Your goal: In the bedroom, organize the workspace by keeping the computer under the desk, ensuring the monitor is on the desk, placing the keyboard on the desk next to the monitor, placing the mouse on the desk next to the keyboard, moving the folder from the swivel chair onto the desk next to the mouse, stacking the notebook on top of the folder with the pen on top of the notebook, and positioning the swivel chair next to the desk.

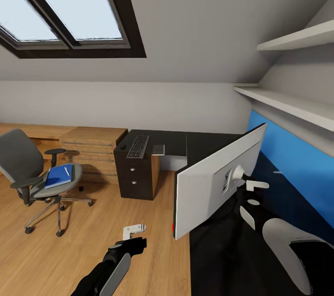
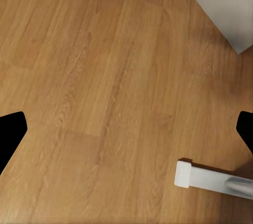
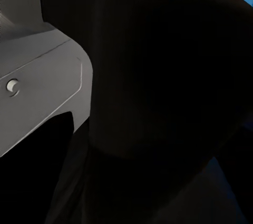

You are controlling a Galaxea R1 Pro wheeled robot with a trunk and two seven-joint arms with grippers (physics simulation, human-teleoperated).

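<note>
Now my right gripper (image 1: pixel 254 184) grips, grip unclear, the monitor (image 1: pixel 218 180) tilted above the desk (image 1: pixel 204 145) near edge; left gripper (image 1: pixel 134 234) open, empty; lower it squarely inboard.

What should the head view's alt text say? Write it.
The monitor shows its grey back over the near end of the black desk, the right gripper at its rear mount. Farther off a keyboard lies on the desk; at left, a blue folder lies on a swivel chair.

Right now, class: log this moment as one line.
right end effector: at monitor back | left end effector: open over floor | folder: on swivel chair
</note>
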